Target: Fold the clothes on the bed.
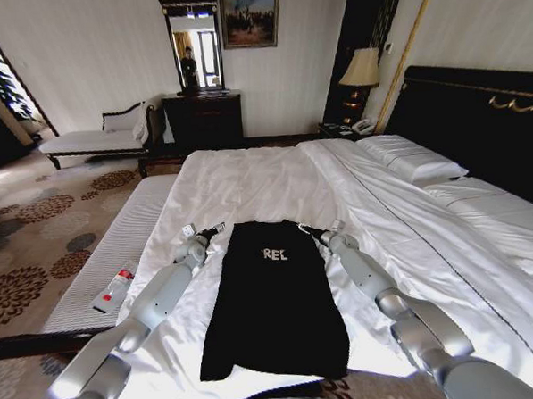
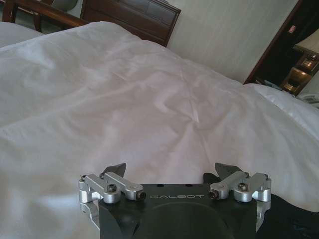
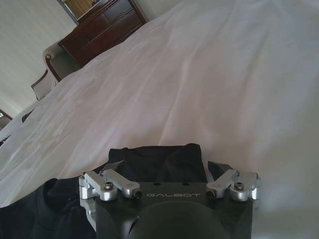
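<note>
My left gripper [image 1: 216, 229] and right gripper [image 1: 311, 232], both spread open and empty, flank the black T-shirt [image 1: 273, 297]. I judge they could pinch the white duvet [image 1: 248, 187] too, since it lies directly beneath.

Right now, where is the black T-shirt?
In the head view, the black T-shirt lies flat on the bed, between the left claw and right claw.

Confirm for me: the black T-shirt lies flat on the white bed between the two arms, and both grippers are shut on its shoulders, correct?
Not quite. The black T-shirt does lie flat on the bed between the arms, but both grippers are open. The wrist views show the left gripper and right gripper with fingers spread apart, holding no fabric, beside the shirt's shoulders.
</note>
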Controlling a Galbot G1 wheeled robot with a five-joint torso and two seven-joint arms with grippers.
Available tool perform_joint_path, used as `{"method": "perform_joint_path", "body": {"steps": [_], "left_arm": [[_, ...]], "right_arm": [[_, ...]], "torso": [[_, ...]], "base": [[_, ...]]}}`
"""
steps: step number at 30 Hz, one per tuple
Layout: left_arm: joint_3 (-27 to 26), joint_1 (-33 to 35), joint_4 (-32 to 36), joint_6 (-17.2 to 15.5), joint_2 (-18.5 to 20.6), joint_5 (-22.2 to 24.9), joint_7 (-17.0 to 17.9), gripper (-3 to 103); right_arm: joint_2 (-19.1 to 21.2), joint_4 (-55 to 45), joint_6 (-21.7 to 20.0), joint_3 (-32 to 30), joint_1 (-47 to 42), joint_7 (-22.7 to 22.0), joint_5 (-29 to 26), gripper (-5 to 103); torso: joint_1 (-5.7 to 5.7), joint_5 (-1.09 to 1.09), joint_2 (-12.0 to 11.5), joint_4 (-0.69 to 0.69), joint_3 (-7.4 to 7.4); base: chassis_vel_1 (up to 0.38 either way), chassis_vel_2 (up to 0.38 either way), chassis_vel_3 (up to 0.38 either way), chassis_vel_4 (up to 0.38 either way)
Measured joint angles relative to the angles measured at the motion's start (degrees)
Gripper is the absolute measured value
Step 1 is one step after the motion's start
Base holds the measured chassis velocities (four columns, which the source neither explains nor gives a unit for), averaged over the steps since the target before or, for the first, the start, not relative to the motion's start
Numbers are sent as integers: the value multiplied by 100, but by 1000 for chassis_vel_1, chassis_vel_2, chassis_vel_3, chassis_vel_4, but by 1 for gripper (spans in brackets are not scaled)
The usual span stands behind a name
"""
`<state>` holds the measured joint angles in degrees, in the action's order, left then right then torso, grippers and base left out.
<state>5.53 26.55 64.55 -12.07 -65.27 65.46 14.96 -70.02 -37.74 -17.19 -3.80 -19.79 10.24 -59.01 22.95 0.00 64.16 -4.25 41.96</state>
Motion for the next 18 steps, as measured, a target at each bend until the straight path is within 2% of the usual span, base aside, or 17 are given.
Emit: {"method": "perform_joint_path", "body": {"steps": [1, 3, 4, 8, 10, 13, 16, 18], "left_arm": [[0, 1, -3, 0, 4, 0, -7, 100], [0, 5, -4, 0, 26, 1, -25, 100], [0, 5, -4, 0, 26, 1, -25, 100], [15, 20, 5, 0, 52, 2, -34, 100], [24, 19, 5, -1, 53, 1, -33, 100], [63, 1, -14, -39, 47, 39, -39, 100], [101, -28, -51, -68, 26, 68, -78, 100], [159, -77, -88, -99, -12, 106, -141, 100]], "right_arm": [[17, 17, -4, 51, 17, 19, 28, 92], [60, 49, -31, 178, 51, 63, 120, 81], [60, 49, -31, 178, 51, 63, 120, 81], [43, 156, -53, 278, 101, 90, 267, 59], [45, 178, -56, 289, 111, 102, 299, 59], [56, 211, -63, 302, 135, 121, 347, 42], [64, 220, -64, 305, 151, 122, 351, 37], [69, 215, -64, 311, 156, 120, 351, 26]], "torso": [[0, -1, 0, 0, 0], [0, -1, 0, -1, 0], [0, -1, 0, -1, 0], [0, 0, 0, 1, 0], [0, 0, 0, 1, 0], [0, 0, 0, 0, 0], [0, 0, 1, -1, 0], [0, 0, 0, -1, 0]], "base": [[0, 0, 0, 0], [0, 0, 0, 0], [0, 0, 0, 0], [0, 0, 0, 0], [0, 0, 0, 0], [0, 0, 0, 0], [0, 0, 0, 0], [0, 0, 0, 0]]}}
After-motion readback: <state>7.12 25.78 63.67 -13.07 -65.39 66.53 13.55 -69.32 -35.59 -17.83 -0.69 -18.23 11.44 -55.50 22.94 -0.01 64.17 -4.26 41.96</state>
